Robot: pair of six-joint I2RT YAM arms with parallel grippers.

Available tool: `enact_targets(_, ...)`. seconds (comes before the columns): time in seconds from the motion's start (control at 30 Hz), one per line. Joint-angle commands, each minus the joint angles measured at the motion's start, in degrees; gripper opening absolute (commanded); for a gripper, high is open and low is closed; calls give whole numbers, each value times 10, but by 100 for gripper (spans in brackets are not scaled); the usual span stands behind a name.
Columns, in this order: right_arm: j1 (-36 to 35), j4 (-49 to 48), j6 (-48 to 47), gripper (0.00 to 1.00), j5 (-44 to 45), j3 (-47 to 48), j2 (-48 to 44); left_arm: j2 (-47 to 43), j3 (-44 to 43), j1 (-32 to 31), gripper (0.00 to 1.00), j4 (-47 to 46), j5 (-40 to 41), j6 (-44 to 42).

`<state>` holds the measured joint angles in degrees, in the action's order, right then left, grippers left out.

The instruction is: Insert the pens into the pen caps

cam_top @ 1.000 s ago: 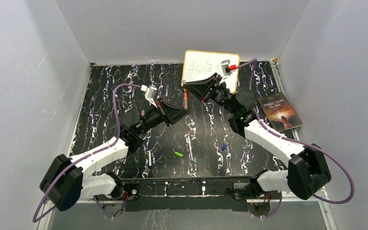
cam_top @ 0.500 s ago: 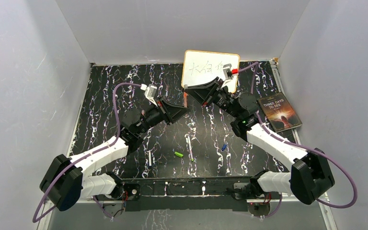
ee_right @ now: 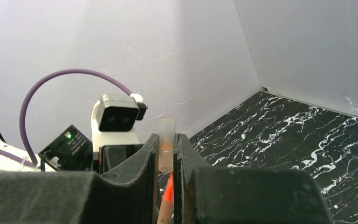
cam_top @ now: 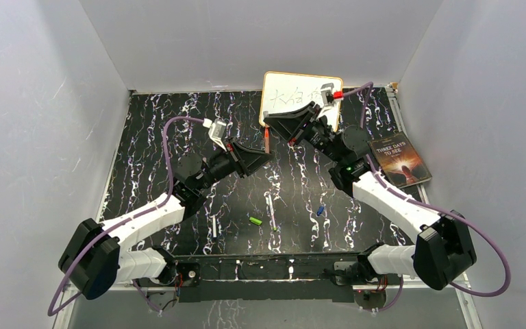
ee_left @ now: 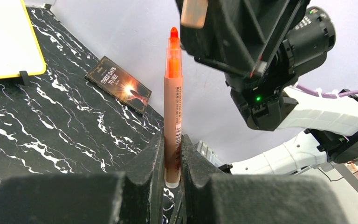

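Observation:
My left gripper (ee_left: pixel 171 140) is shut on the lower end of an orange-red pen (ee_left: pixel 173 107) and holds it upright above the table. My right gripper (ee_right: pixel 166 140) is shut on a short brownish-orange pen cap (ee_right: pixel 166 144). The pen's tip (ee_right: pixel 168 193) sits between the right fingers, just short of the cap's open end. From above, the pen (cam_top: pixel 267 142) spans the gap between the left gripper (cam_top: pixel 264 159) and the right gripper (cam_top: pixel 270 126). A green cap (cam_top: pixel 255 220), a blue cap (cam_top: pixel 320 210), a white pen (cam_top: pixel 214 226) and a pale pen (cam_top: pixel 270 209) lie on the table.
A whiteboard (cam_top: pixel 301 96) with a yellow edge lies at the back of the black marbled table (cam_top: pixel 151 137). A dark book (cam_top: pixel 398 160) lies at the right. Grey walls close in the left, back and right sides.
The right arm has shifted a little and moved the cap back from the pen's tip. The left arm and the pen have hardly moved.

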<state>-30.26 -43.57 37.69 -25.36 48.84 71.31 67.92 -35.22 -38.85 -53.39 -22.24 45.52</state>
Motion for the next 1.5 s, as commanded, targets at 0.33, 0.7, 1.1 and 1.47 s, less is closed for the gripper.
enact_targets(0.33, 1, -37, -5, 0, 8, 36, 16, -14, -24, -4, 0, -12, -19, -15)
enact_targets(0.7, 5, -20, -17, 0, 17, 7, -4, -20, -30, -3, 0, -4, -20, -20)
enact_targets(1.1, 10, -24, -10, 0, 9, -17, -16, -21, -36, -4, 0, 2, -16, -28)
enact_targets(1.47, 10, -39, 2, 0, 7, -19, -15, -15, -37, -3, 0, -2, -17, -26)
